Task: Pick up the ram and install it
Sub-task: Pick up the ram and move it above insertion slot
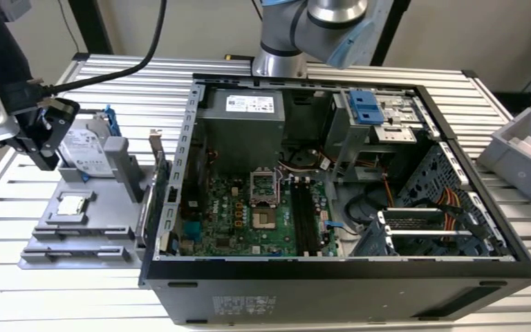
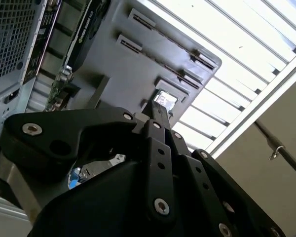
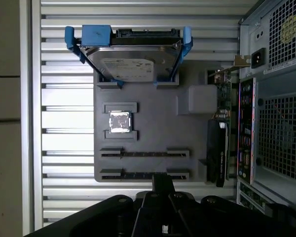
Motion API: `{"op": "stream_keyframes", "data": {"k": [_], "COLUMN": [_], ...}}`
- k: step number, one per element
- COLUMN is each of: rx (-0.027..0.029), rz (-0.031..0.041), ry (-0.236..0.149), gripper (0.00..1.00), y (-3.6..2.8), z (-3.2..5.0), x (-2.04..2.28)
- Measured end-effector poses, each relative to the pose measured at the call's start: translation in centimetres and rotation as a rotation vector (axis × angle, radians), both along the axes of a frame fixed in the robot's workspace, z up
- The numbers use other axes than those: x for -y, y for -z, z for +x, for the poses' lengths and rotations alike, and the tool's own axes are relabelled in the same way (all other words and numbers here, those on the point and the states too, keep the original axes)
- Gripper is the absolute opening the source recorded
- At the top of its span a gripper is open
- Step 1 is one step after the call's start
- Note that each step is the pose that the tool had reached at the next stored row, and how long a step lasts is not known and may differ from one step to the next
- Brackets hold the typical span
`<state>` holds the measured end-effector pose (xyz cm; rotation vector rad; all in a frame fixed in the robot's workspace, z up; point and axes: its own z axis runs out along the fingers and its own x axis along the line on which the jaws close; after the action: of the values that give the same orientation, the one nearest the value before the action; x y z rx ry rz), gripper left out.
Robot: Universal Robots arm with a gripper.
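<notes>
Black gripper (image 1: pixel 48 158) hangs at the exterior view's left, above a grey tray (image 1: pixel 113 200) on the slatted metal table (image 1: pixel 63 290). In both wrist views its fingers (image 3: pixel 163 180) meet in a single narrow tip with nothing seen between them, so the jaws look pressed together and empty. Just beside the gripper, a silver hard drive (image 1: pixel 86 149) in blue brackets stands tilted at the tray's far end. A small square CPU (image 1: pixel 72 205) lies flat in its pocket in the middle of the tray.

In the first wrist view, two long holders sit beyond the CPU, towards the gripper. A thin dark strip runs along each, and this looks like the ram (image 3: pixel 138 154) standing on edge, though its chips cannot be made out. The fingertip lines up over the nearer holder, apart from it.

A dark expansion card (image 1: pixel 160 194) stands upright along the tray's edge next to the open computer case (image 1: pixel 339 283). Inside the case lies the green motherboard (image 1: pixel 229 214), with its long black memory slots (image 1: pixel 307 218) near the middle. At the exterior view's right, well apart, a grey bin (image 1: pixel 524 155) sits on the table.
</notes>
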<state>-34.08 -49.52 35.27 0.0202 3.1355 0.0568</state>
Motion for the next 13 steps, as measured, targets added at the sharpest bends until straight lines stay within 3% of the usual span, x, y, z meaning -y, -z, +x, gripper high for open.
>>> {"op": "stream_keyframes", "data": {"k": [13], "rx": [0.0], "rz": [-0.0001], "ry": [-0.035], "gripper": [0.0], "y": [0.0], "z": [0.0], "x": [0.0]}}
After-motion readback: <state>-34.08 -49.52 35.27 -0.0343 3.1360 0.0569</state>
